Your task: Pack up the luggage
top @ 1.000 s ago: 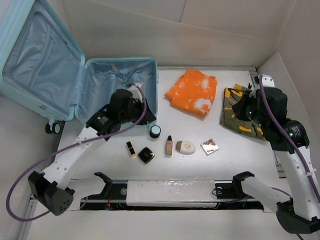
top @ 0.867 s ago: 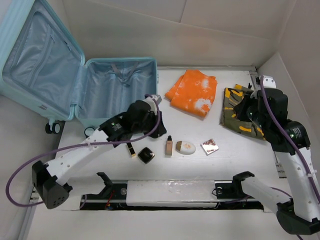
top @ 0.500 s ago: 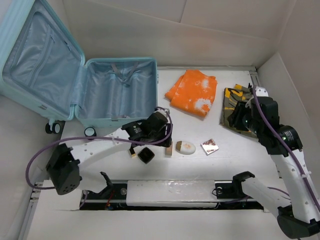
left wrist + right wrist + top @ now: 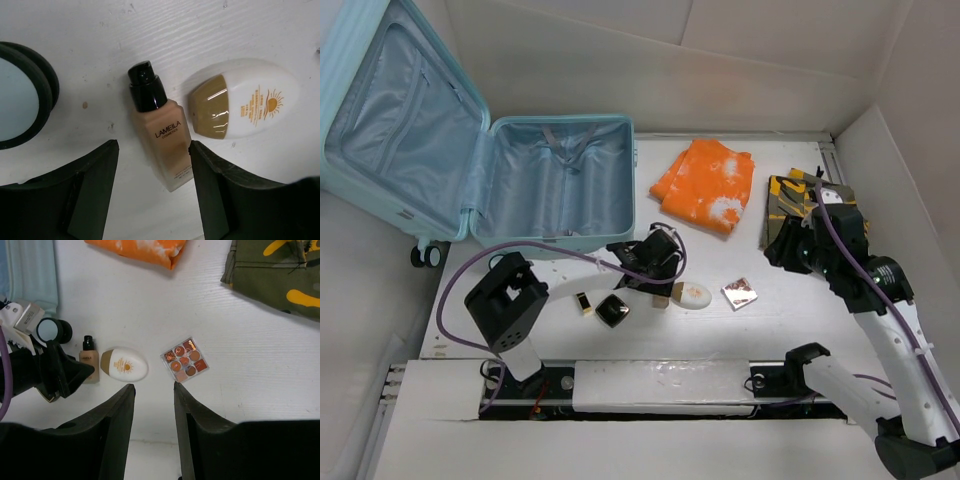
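Note:
The luggage [image 4: 555, 195], a pale aqua hard-shell suitcase, lies open at the back left with bare grey-blue lining. My left gripper [image 4: 662, 288] hangs low over a tan foundation bottle [image 4: 160, 145] lying on the white table. Its jaws stand open on either side of the bottle's lower half, not touching it. A white egg-shaped sunscreen bottle [image 4: 250, 105] lies just right of it. My right gripper [image 4: 154, 390] is open and empty, hovering above the table, short of an eyeshadow palette [image 4: 185, 359] and to the near left of a camouflage cloth [image 4: 788, 215].
An orange tie-dye cloth [image 4: 708, 185] lies folded at the back centre. A round mirror compact [image 4: 20, 115], a black square compact [image 4: 612, 310] and a lipstick [image 4: 582, 300] sit left of the foundation bottle. White walls close in on the right and rear.
My left arm swung from the suitcase's front edge over to the foundation bottle, and its jaws opened. My right gripper drifted off the camouflage cloth toward the palette and opened.

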### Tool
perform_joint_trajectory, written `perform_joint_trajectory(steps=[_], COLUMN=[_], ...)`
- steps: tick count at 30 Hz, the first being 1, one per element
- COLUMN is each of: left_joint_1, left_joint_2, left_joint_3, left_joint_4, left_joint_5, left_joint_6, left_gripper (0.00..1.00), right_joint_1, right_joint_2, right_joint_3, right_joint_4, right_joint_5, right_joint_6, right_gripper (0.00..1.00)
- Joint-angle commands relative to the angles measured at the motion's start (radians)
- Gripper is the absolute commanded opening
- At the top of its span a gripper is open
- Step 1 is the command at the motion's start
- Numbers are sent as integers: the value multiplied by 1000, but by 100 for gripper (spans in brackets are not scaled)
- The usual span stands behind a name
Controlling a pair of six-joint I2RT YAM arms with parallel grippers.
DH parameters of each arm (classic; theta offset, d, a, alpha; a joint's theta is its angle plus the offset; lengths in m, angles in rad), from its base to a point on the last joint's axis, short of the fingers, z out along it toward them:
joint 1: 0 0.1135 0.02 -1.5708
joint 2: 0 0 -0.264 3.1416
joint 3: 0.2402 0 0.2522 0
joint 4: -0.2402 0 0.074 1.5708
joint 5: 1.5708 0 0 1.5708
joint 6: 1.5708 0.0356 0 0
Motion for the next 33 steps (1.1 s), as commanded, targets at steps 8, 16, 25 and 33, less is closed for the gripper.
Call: perform_joint_trajectory(steps=[8, 16, 25, 33], left_joint_1=[0, 0, 25, 418], left_joint_2=[68, 89, -160, -193], left_joint_3=[14, -7, 274, 496], left_joint_4=[47, 35, -187, -215], left_joint_5=[21, 10, -82, -99], left_joint_6=[32, 23, 37, 138], left_gripper=[50, 10, 0, 4], right_joint_1=[19, 19, 29, 197], right_joint_2=[-20, -20, -20, 55], right_joint_3=[-2, -21, -51, -142], right_joint_4=[34, 44, 71, 235], right_joint_5=[-16, -25, -58, -141], right_joint_6=[16, 16, 6, 68], right_gripper=[43, 43, 45, 51])
